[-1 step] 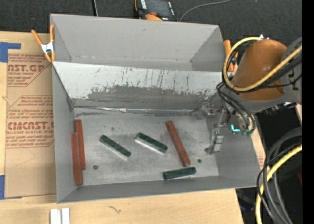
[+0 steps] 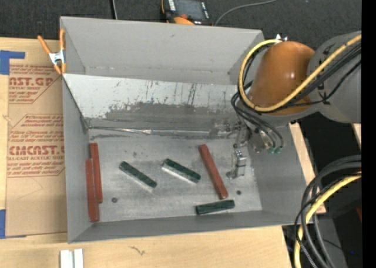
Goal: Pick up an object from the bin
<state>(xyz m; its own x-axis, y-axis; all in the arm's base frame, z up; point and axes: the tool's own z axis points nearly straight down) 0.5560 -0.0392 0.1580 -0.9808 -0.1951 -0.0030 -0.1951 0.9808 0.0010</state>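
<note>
Gripper (image 2: 238, 166) hovers just beside slanted red bar (image 2: 212, 171).

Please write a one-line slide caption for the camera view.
End effector in the grey bin beside a red-brown stick, near a dark green bar.

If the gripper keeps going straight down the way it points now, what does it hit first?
Most likely bare bin floor, just right of the slanted red-brown stick. The gripper hangs very near that stick, so it might clip it; depth is hard to judge from this view.
</note>
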